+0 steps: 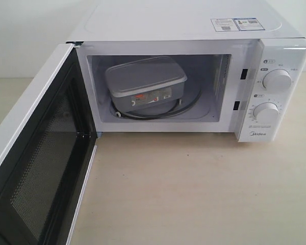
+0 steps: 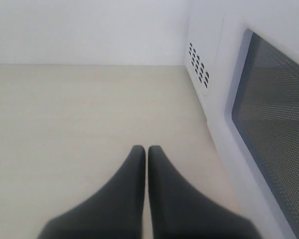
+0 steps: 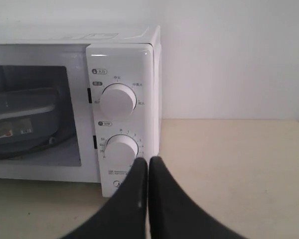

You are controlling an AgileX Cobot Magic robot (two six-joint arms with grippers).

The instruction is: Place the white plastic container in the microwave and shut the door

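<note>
The white plastic container (image 1: 145, 84) rests on the black roller ring inside the microwave (image 1: 194, 25), its red-and-white label facing out. The door (image 1: 38, 153) hangs wide open to the left, black mesh inner face showing. Neither gripper appears in the exterior view. In the left wrist view my left gripper (image 2: 147, 149) is shut and empty above the bare tabletop, beside the outer face of the door (image 2: 269, 124). In the right wrist view my right gripper (image 3: 148, 160) is shut and empty, low in front of the microwave's lower dial (image 3: 121, 149); the container (image 3: 22, 117) shows inside the cavity.
Light beige tabletop (image 1: 194, 189) stretches in front of the microwave. A white wall stands behind. Vent holes (image 2: 199, 67) mark the microwave's side next to the door. Two dials (image 1: 276, 80) sit on the right panel.
</note>
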